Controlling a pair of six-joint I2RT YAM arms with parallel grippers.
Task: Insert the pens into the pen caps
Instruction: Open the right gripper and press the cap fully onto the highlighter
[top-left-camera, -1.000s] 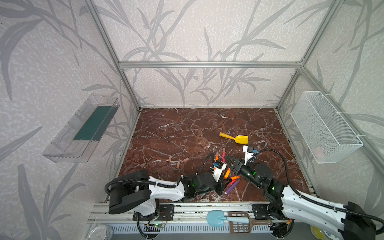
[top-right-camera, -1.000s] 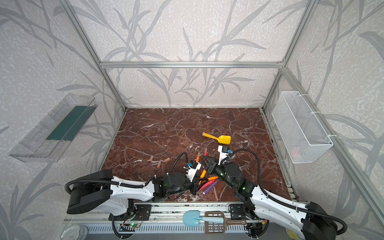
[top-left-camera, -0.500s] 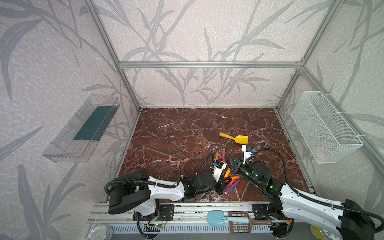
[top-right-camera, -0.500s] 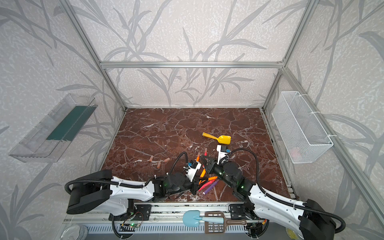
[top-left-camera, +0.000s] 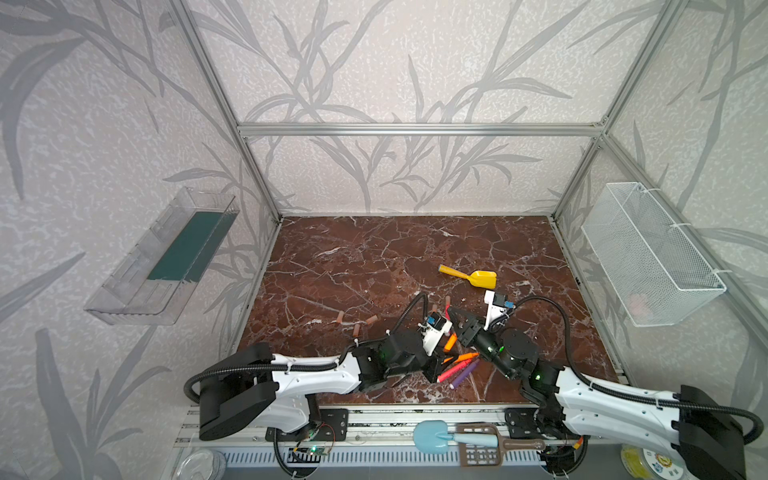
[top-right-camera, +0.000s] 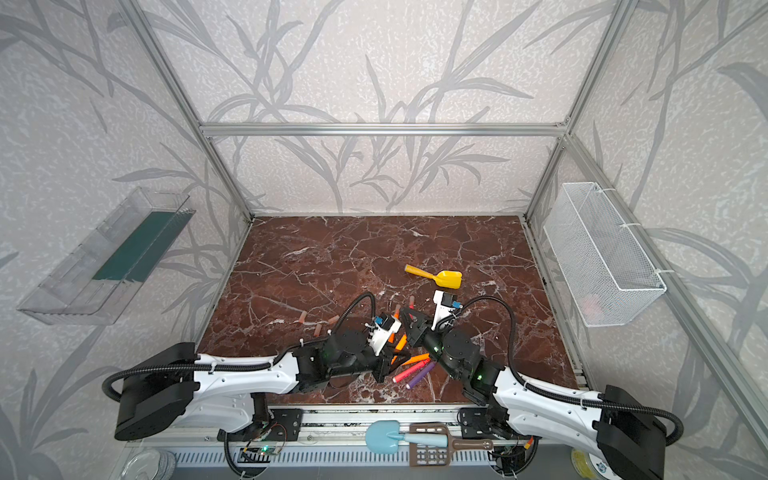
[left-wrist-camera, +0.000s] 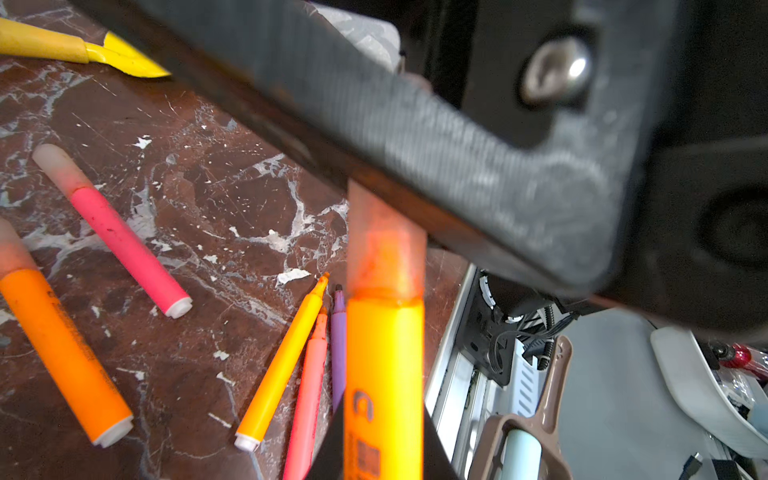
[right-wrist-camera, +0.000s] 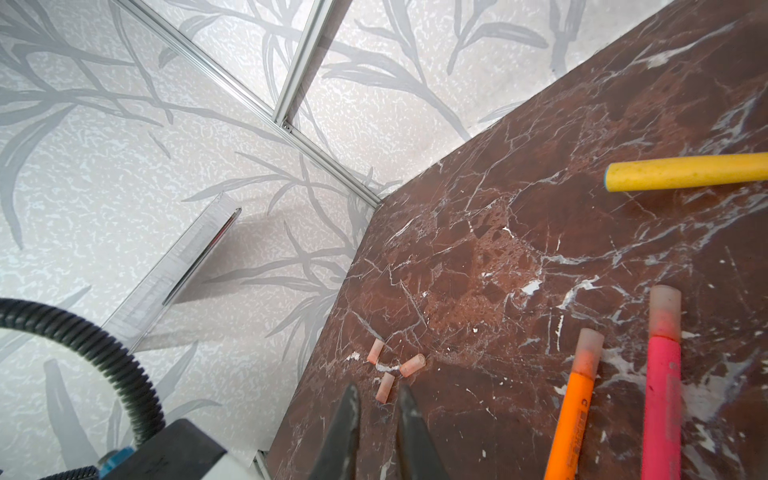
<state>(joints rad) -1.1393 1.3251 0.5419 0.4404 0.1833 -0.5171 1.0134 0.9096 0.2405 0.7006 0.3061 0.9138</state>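
My left gripper (left-wrist-camera: 382, 457) is shut on an orange pen (left-wrist-camera: 384, 374), seen in both top views (top-left-camera: 450, 341) (top-right-camera: 401, 341). A translucent pen cap (left-wrist-camera: 386, 249) sits on this pen's tip, and its far end meets the black side of my right gripper (top-left-camera: 457, 320). The right gripper (right-wrist-camera: 378, 389) is shut with nothing between its fingers. Three loose pen caps (right-wrist-camera: 412, 365) (top-left-camera: 356, 329) lie on the table left of the arms. A capped orange pen (right-wrist-camera: 573, 411) and a capped pink pen (right-wrist-camera: 663, 386) lie side by side. Uncapped orange (left-wrist-camera: 282, 365), pink (left-wrist-camera: 307, 395) and purple (left-wrist-camera: 338, 353) pens lie together near the front edge.
A yellow toy scoop (top-left-camera: 478, 277) lies behind the grippers. A white wire basket (top-left-camera: 648, 257) hangs on the right wall and a clear shelf (top-left-camera: 166, 257) on the left wall. A blue scoop (top-left-camera: 432, 432) and a brown sieve lie on the front rail.
The right gripper's jaws have shut from partly open, and it has shifted slightly left against the capped tip. The left gripper still holds the orange pen in place.
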